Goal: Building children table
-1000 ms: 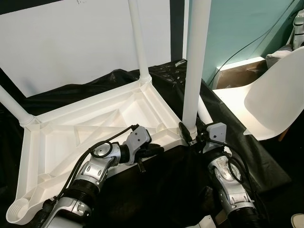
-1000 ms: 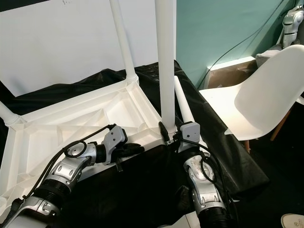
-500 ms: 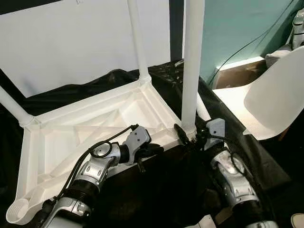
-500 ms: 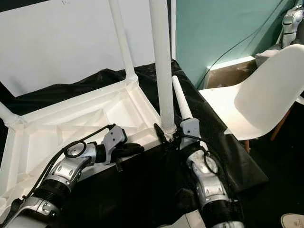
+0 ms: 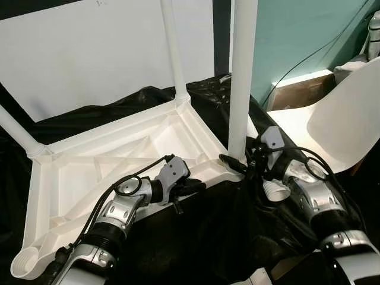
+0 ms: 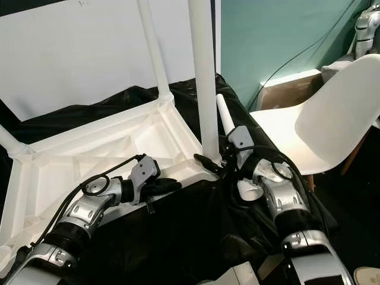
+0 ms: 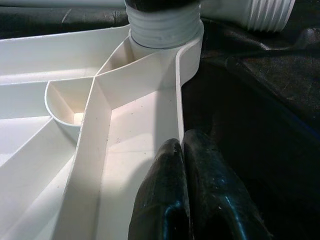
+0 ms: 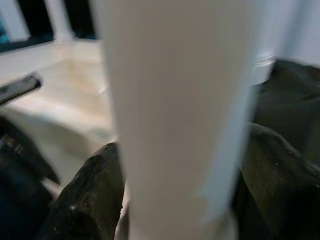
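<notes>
Right gripper [image 8: 165, 200] clasps the base of a white leg [image 5: 240, 83], one black finger [image 8: 90, 195] on each side of it, just above the corner socket of the tabletop [image 5: 119, 160]. I see that tabletop lying upside down on black cloth [image 5: 214, 231], ribbed underside up. Two more legs stand in its far corners (one [image 5: 173, 50] upright at the back, another [image 5: 18, 132] leaning out on the robot's left). My left gripper [image 7: 185, 195] has its fingers pressed together, tips on the near rim of the tabletop, close to the held leg's socket. A spare leg [image 6: 228, 126] lies on the cloth behind the right arm. A white chair [image 6: 332, 119] stands to the right, near a teal wall [image 5: 297, 29].
</notes>
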Robot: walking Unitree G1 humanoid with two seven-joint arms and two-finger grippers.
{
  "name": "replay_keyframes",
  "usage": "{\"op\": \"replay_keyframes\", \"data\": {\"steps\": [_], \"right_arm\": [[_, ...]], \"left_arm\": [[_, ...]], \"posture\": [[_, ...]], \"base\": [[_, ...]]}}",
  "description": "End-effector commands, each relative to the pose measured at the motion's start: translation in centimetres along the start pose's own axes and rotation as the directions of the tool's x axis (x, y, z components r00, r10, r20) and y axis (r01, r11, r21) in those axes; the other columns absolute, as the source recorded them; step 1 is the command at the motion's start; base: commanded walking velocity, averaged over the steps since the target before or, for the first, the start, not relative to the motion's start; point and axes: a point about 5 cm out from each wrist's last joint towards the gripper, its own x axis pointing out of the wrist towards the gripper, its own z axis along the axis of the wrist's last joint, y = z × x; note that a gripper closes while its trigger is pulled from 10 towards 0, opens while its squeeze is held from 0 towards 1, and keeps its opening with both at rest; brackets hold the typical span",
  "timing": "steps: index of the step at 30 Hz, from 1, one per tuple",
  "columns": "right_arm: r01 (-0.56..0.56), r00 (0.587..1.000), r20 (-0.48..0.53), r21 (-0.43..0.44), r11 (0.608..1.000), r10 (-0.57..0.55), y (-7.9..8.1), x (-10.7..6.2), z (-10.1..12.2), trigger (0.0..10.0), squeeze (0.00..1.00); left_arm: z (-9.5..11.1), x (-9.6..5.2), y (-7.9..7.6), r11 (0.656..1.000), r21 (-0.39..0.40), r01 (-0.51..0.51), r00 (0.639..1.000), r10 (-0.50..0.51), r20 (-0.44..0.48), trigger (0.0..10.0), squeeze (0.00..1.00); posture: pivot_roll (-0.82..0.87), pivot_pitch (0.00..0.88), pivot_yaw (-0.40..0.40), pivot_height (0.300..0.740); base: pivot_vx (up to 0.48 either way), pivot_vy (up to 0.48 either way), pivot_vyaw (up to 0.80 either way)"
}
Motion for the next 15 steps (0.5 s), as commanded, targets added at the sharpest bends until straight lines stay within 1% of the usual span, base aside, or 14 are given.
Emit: {"op": "replay_keyframes", "data": {"steps": [1, 2, 3, 4, 5, 6, 7, 9, 15], "right_arm": [[-0.081, 0.996, -0.032, -0.026, 0.996, 0.081, 0.1, 0.4, 0.0, 10.0, 0.0], [-0.081, 0.996, -0.032, -0.026, 0.996, 0.081, 0.1, 0.4, 0.0, 10.0, 0.0], [-0.108, 0.993, -0.047, -0.03, 0.994, 0.107, 0.1, 0.4, 0.0, 10.0, 0.0], [-0.131, 0.99, -0.065, -0.036, 0.991, 0.129, -0.1, 0.4, -0.1, 7.7, 0.0], [-0.131, 0.99, -0.065, -0.036, 0.991, 0.129, -0.1, 0.4, -0.1, 7.7, 0.0], [-0.165, 0.984, -0.077, -0.035, 0.986, 0.162, -0.3, 0.3, 0.0, 0.0, 0.0], [-0.165, 0.984, -0.077, -0.035, 0.986, 0.162, -0.3, 0.3, 0.0, 0.0, 0.0], [-0.225, 0.971, -0.096, -0.035, 0.974, 0.221, -0.8, 0.1, 0.1, 0.0, 0.0], [-0.259, 0.961, -0.114, -0.035, 0.965, 0.254, -1.2, -0.1, 0.2, 0.0, 0.0]], "left_arm": [[-1.5, 0.8, -1.4, 0.997, -0.038, 0.074, 0.995, -0.076, -0.069, 10.0, 0.0], [-1.5, 0.8, -1.4, 0.997, -0.038, 0.074, 0.995, -0.076, -0.069, 10.0, 0.0], [-1.5, 0.7, -1.4, 0.997, -0.037, 0.074, 0.995, -0.076, -0.069, 10.0, 0.0], [-1.5, 0.7, -1.4, 0.997, -0.036, 0.072, 0.995, -0.074, -0.071, 10.0, 0.0], [-1.5, 0.7, -1.4, 0.997, -0.036, 0.072, 0.995, -0.074, -0.071, 10.0, 0.0], [-1.5, 0.6, -1.3, 0.997, -0.036, 0.069, 0.995, -0.071, -0.072, 10.0, 0.0], [-1.5, 0.6, -1.3, 0.997, -0.036, 0.069, 0.995, -0.071, -0.072, 10.0, 0.0], [-1.6, 0.5, -1.3, 0.997, -0.037, 0.062, 0.995, -0.064, -0.071, 10.0, 0.0], [-1.6, 0.6, -1.3, 0.998, -0.039, 0.059, 0.996, -0.061, -0.068, 10.0, 0.0]], "posture": [[-0.09, 0.0, 0.116, 0.74], [-0.09, 0.0, 0.116, 0.74], [-0.09, 0.0, 0.116, 0.74], [-0.08, 0.0, 0.115, 0.74], [-0.08, 0.0, 0.115, 0.74], [-0.07, 0.0, 0.111, 0.74], [-0.07, 0.0, 0.111, 0.74], [-0.07, 0.0, 0.107, 0.74], [-0.07, 0.0, 0.105, 0.74]], "base": [[0.0, 0.0, 0.0], [0.0, 0.0, 0.0], [0.0, 0.0, 0.0], [0.0, 0.0, 0.0], [0.0, 0.0, 0.0], [0.0, 0.0, 0.0], [0.0, 0.0, 0.0], [0.0, 0.0, 0.0], [0.0, 0.0, 0.0]]}}
